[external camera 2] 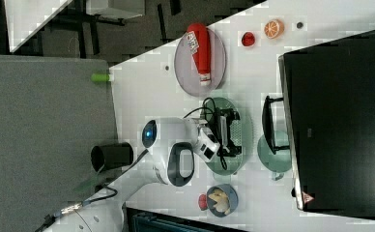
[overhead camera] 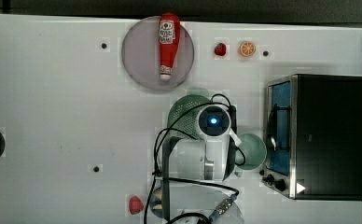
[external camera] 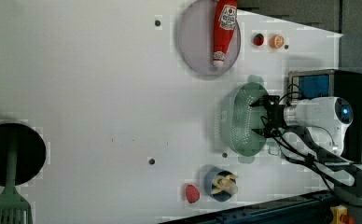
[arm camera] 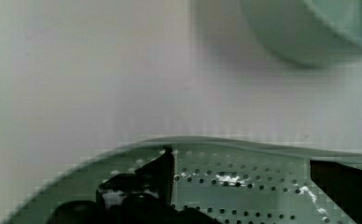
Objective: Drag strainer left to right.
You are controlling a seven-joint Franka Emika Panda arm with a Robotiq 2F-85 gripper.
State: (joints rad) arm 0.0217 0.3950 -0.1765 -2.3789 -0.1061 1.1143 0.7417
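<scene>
— Counting first: one strainer [overhead camera: 184,113], pale mint green, oval, holes across its middle. It sits on the white table [overhead camera: 53,116] near the centre of the top view, below the plate [overhead camera: 142,56] and left of the mug [overhead camera: 254,150].

— One mug only?

— One, round, mint green, just beside the toaster oven [overhead camera: 326,135] in the top view. One grey-lilac plate with one red ketchup bottle [overhead camera: 168,44] lying across it. The bottle has a white label with print on it; I cannot read the words.

— Small items?

— Two red strawberries: one [overhead camera: 220,49] beside the single orange slice [overhead camera: 247,48] at the top view's upper edge, one [overhead camera: 135,205] at its lower edge. One blue bowl [external camera: 221,185] holding pale yellow pieces. One green spatula [external camera: 9,205] resting over a black round object [external camera: 11,154] at the left view's left.

— And the gripper [external camera: 262,115]?

— Fingers spread wide, gripping nothing. It hangs over the strainer's holed middle; in the wrist view both dark fingertips [arm camera: 163,172] stand inside the basin, well apart.
</scene>
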